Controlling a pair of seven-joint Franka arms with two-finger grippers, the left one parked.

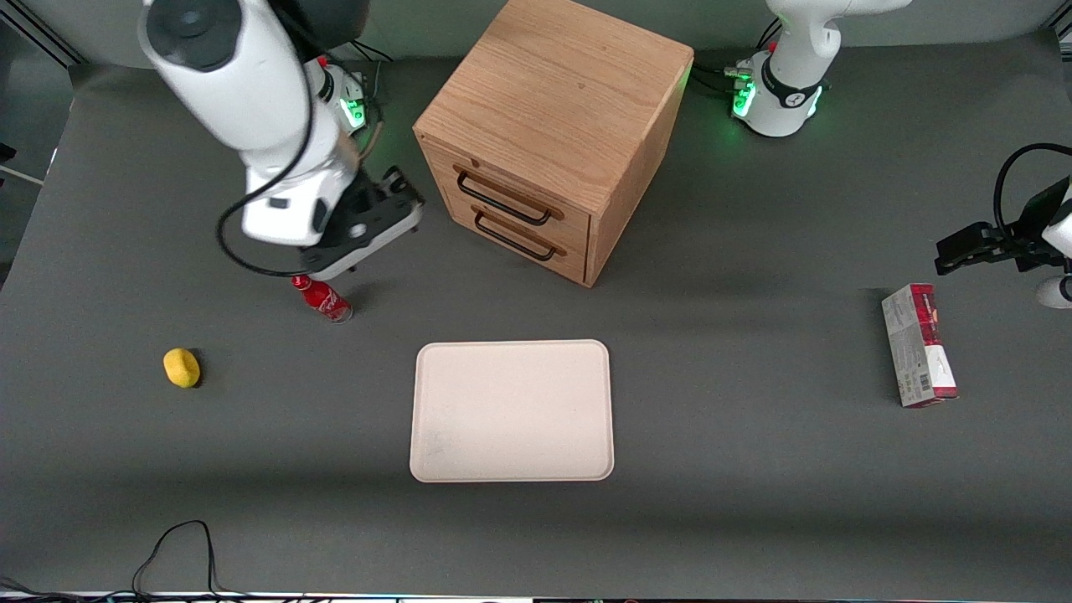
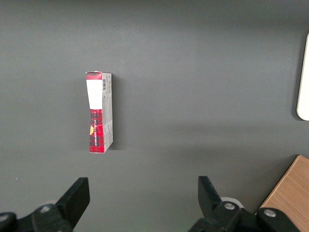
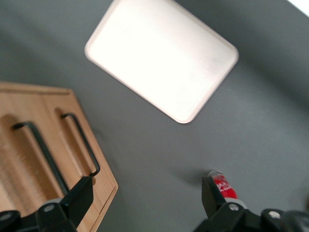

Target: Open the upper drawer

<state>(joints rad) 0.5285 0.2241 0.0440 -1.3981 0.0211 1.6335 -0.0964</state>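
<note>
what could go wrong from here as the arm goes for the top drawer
The hand, open, hangs beside the cabinet, above the red bottle; a low sweep could tip it. The upper drawer and bottom drawer have matching black handles set close together, so it might hook the wrong one.

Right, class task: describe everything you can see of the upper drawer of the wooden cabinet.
The upper drawer is the top one of two in a light oak cabinet. Its front is wood grain with a long black wire handle running across it. It looks shut, flush with the lower drawer. Nothing touches it: the open hand hangs apart from it, above a red bottle.
</note>
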